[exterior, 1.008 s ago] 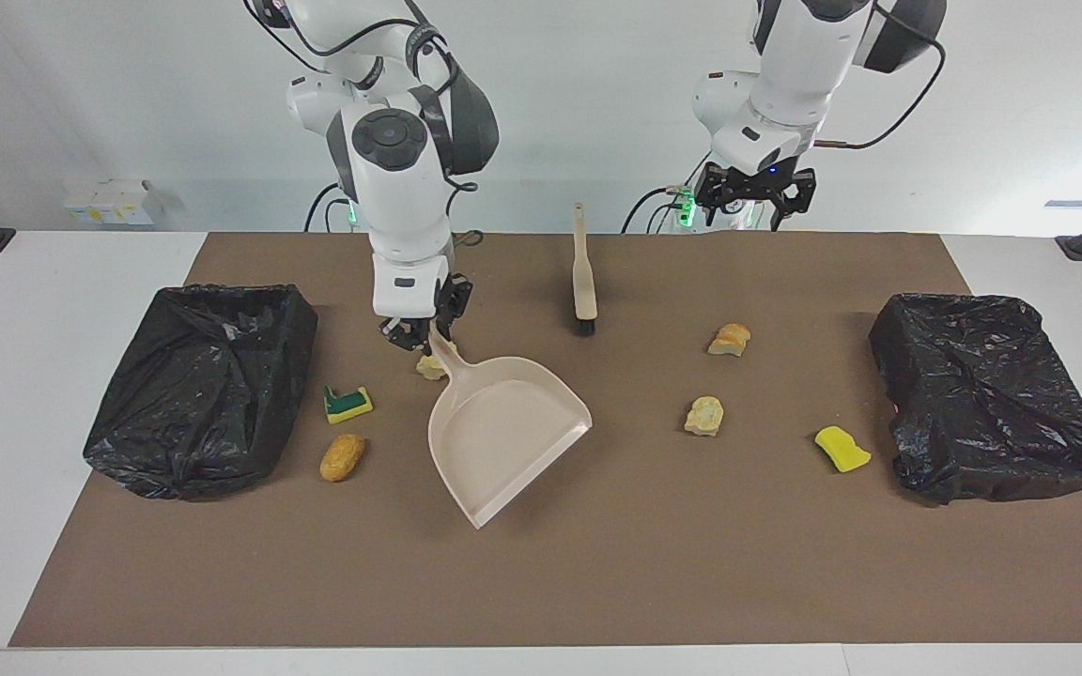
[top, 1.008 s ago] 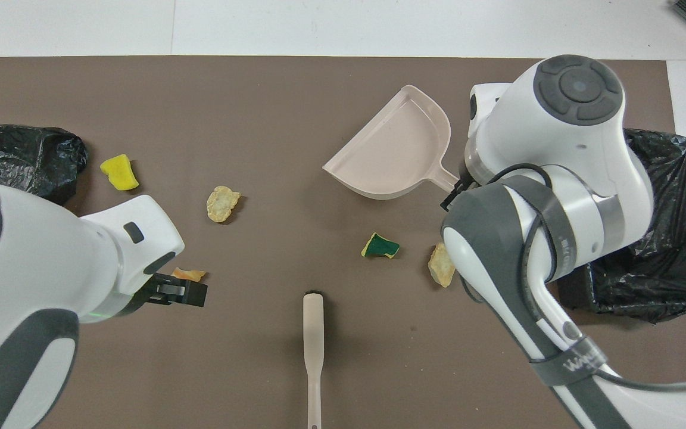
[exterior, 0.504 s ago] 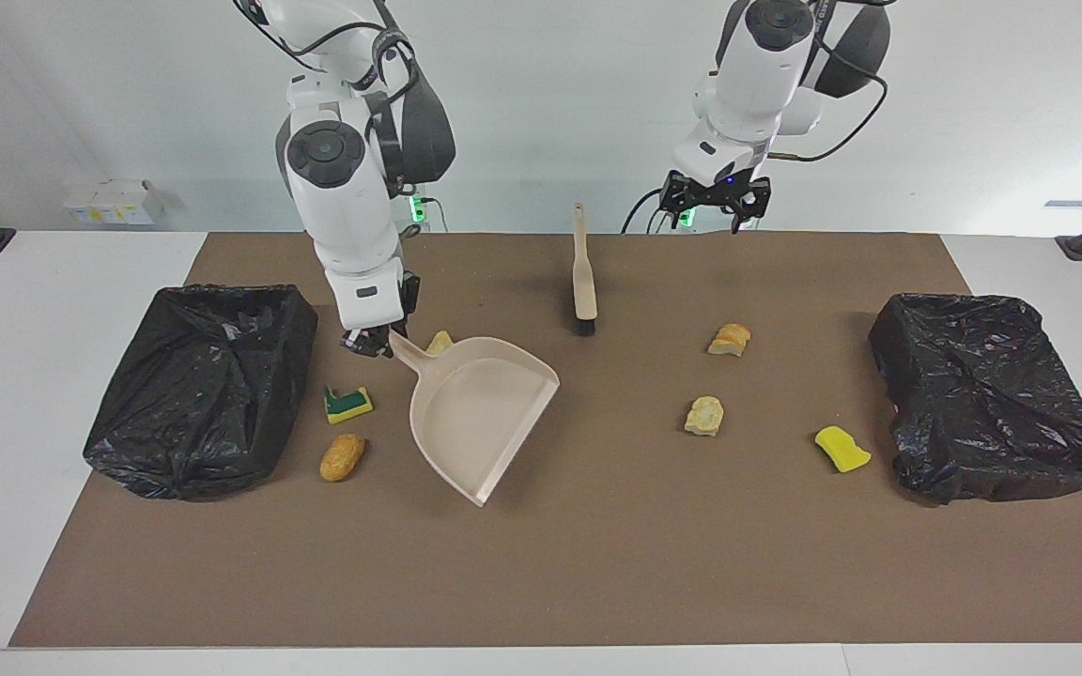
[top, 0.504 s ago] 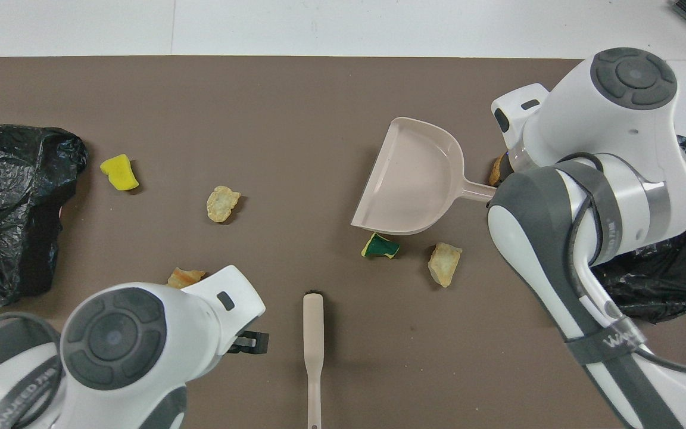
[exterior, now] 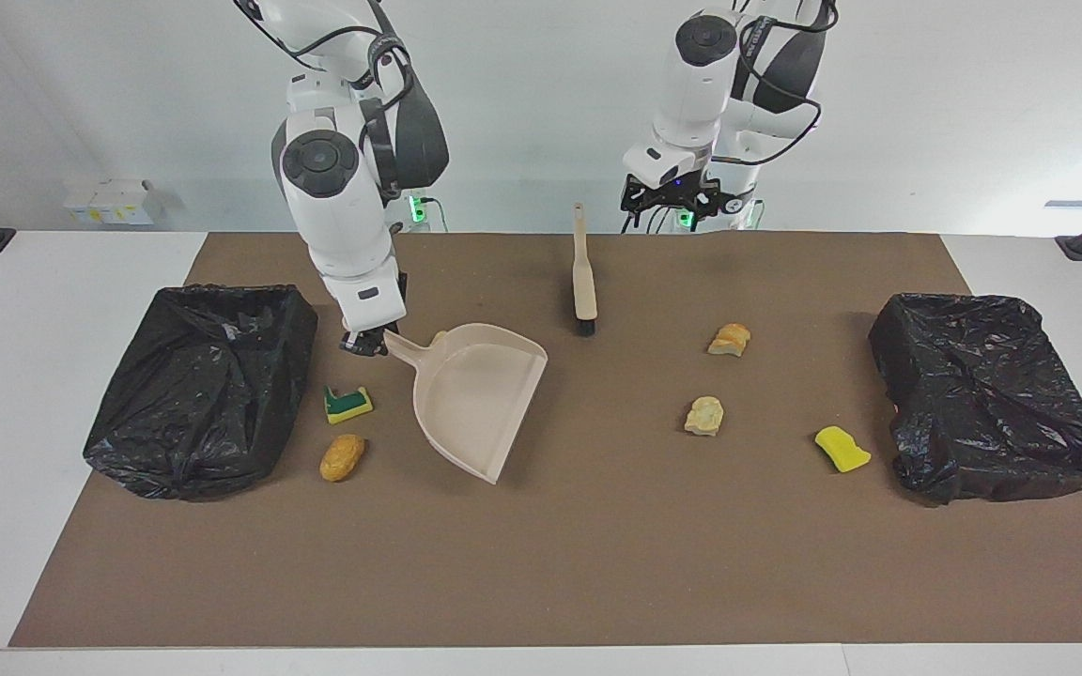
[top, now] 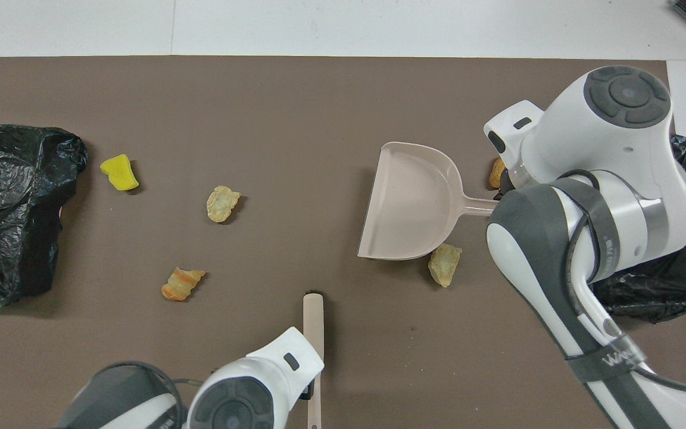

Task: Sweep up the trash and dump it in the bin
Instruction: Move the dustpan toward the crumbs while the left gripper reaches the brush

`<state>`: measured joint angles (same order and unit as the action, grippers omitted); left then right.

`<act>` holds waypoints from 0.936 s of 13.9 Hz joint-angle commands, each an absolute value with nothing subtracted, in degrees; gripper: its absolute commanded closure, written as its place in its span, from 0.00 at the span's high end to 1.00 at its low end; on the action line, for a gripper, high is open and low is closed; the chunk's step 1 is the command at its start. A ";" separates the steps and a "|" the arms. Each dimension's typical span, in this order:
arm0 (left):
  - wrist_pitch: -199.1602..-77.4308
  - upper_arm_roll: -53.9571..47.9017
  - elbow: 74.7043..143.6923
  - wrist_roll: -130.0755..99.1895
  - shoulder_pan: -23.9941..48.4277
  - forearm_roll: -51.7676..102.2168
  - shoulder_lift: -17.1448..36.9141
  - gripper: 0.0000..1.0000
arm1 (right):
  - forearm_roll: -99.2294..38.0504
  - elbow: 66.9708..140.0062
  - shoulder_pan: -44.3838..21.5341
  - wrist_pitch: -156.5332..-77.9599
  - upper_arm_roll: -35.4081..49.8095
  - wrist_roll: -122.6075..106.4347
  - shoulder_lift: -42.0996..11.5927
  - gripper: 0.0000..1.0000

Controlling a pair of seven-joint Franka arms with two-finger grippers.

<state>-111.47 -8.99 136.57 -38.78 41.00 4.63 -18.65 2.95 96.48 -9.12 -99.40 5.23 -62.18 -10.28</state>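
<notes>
Grey band on right arm (top: 608, 357) reads "WA…", rest unreadable.

green sponge (exterior: 347, 404) hidden under dustpan (top: 412, 208) in overhead view, nugget (top: 496, 173) mostly covered by right arm, tan chunk (exterior: 440, 335) barely peeking past dustpan rim in facing view, brush (top: 314, 357) handle cut off by bottom edge, bin (top: 664, 268) largely hidden by arm

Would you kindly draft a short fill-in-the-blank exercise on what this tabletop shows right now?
1. The right tool is shut on the handle of the beige ____.
2. The left tool hangs over the handle of the ____.
3. Inside, the dustpan holds ____ scraps.
4. The yellow sponge piece lies on the mat beside a ____ bin.

Missing words: dustpan; brush; no; black
</notes>
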 commanded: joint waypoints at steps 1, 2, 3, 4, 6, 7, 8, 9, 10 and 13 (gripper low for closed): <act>-117.85 -8.00 141.15 -45.26 47.19 4.92 -18.64 1.00 | 3.52 98.61 -9.22 -101.59 5.54 -66.61 -8.53 0.00; -118.64 -8.00 141.41 -45.26 47.72 4.92 -17.76 1.00 | 3.52 99.22 -9.49 -102.38 5.54 -66.71 -8.44 0.00; -119.87 -8.00 142.03 -45.44 49.12 4.92 -17.06 1.00 | 3.52 99.66 -10.19 -103.26 5.54 -66.71 -8.44 0.00; -121.45 -8.00 142.38 -45.70 49.74 5.01 -16.53 1.00 | 3.60 99.93 -11.50 -103.79 5.54 -66.80 -8.52 0.00; -122.43 -8.00 142.56 -46.06 50.18 5.79 -15.03 1.00 | 4.83 100.89 -12.22 -105.38 5.54 -67.23 -8.44 0.00; -123.48 -8.00 142.73 -46.05 50.27 6.58 -14.16 1.00 | 4.92 100.90 -12.04 -105.38 5.54 -68.80 -8.44 0.00; -124.62 -8.00 143.34 -46.05 50.45 6.59 -13.54 1.00 | 4.92 101.33 -11.87 -105.29 5.54 -69.78 -8.35 0.00; -125.85 -8.00 143.96 -46.05 50.45 6.85 -13.27 1.00 | 4.92 101.77 -11.52 -105.38 5.54 -69.79 -8.18 0.00; -126.29 -8.00 143.96 -46.05 50.45 7.46 -13.10 1.00 | 4.92 101.95 -11.51 -105.38 5.54 -69.87 -8.00 0.00; -127.09 -8.00 144.05 -46.14 51.68 8.88 -11.69 1.00 | 4.92 103.35 -11.43 -106.78 5.54 -69.96 -7.30 0.00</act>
<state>-125.30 -9.06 142.78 -45.31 49.44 8.03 -11.79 4.27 100.03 -12.11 -104.38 5.20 -68.17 -10.03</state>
